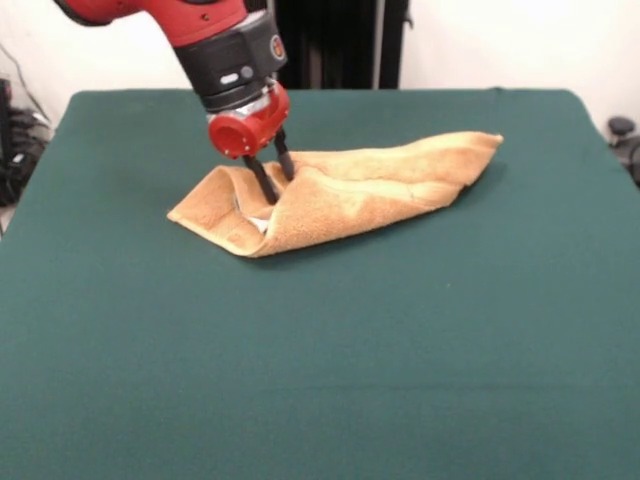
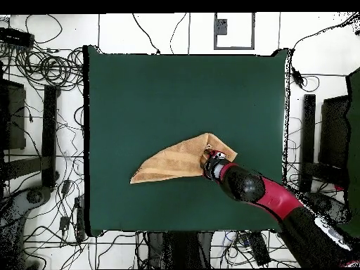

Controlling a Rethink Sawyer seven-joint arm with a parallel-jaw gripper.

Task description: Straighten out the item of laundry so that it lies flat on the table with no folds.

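Front view: the towel lies on the green table, a little toward the far half, bunched into a long wedge that runs from a broad rounded end at the picture's left to a narrower end at the right. It is folded over itself lengthwise; the upper layer stands raised above the lower along the near side, and a bit of white shows in the opening at the left end. The red and black arm comes down from the top left, and the gripper reaches into the raised fold near the left end. Its two dark fingers stand a little apart with towel cloth between and around them; they appear to pinch the upper layer, though the tips are hidden in the cloth. Overhead view: the towel shows as a tan triangle near the table's middle, pointing to the picture's left. The arm enters from the lower right, and the gripper sits at the towel's wide right end, fingers not discernible here.
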